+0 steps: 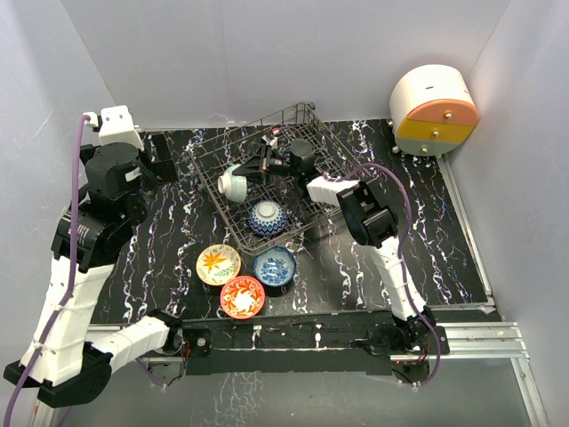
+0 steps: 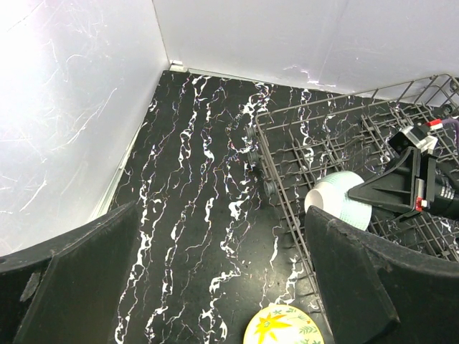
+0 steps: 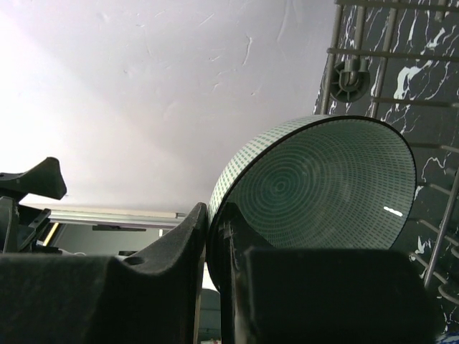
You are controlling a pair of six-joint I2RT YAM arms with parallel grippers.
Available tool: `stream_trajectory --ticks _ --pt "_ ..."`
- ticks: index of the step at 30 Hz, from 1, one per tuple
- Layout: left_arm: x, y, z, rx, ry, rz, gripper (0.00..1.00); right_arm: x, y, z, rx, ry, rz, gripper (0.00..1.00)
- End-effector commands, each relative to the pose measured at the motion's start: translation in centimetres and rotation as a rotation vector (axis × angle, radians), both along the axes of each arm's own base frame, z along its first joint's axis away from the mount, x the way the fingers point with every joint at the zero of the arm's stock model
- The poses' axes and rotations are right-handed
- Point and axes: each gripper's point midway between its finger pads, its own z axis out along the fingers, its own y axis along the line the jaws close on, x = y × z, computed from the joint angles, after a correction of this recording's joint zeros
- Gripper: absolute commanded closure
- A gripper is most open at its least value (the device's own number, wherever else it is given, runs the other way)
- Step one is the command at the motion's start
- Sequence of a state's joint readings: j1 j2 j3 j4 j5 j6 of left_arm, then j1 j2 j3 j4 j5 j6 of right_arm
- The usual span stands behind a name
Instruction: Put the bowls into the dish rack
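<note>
Loading stood roughly at its midpoint. One blue-patterned bowl (image 1: 267, 218), seemingly turned rim-down, sat inside the dish rack (image 1: 293, 114) at its near corner. A second, the grey-green bowl (image 3: 315, 186), was tipped on its side among the tines toward the left of the rack. The right gripper (image 3: 208, 236) was pinched narrowly on its rim, so that bowl was still being moved into place.

Three bowls were left on the table (image 1: 427, 240), just near of the rack: the yellow-orange bowl (image 1: 218, 264) on the left, the blue-white bowl (image 1: 275, 265) beside it on the right, and the orange-red bowl (image 1: 242, 296) nearest of all.

The left gripper (image 2: 215, 287) hung off the rack's left side, fingers spread wide with nothing between them. It looked well placed to take the yellow-orange bowl once the right one let go.
</note>
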State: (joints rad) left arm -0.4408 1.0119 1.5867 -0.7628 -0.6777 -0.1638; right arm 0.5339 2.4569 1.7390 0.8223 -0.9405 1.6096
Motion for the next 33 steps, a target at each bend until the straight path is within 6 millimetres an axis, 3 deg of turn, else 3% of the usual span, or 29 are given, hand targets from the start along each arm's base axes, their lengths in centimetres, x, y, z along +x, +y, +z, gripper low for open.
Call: stream_trajectory --ticks 1,17,33 --pt "0.3 0.1 0.0 0.016 0.001 0.011 0.03 -0.7 0.8 1.8 0.058 -0.044 0.017 0.92" --pt "0.8 -0.2 -0.1 0.015 0.005 0.009 0.03 0.5 1.2 -3.9 -0.078 0.044 -0.011 0.91" --pt "1.4 -0.6 -0.8 0.012 0.017 0.007 0.03 3.2 -1.9 -6.5 -0.275 -0.042 -0.1 0.67"
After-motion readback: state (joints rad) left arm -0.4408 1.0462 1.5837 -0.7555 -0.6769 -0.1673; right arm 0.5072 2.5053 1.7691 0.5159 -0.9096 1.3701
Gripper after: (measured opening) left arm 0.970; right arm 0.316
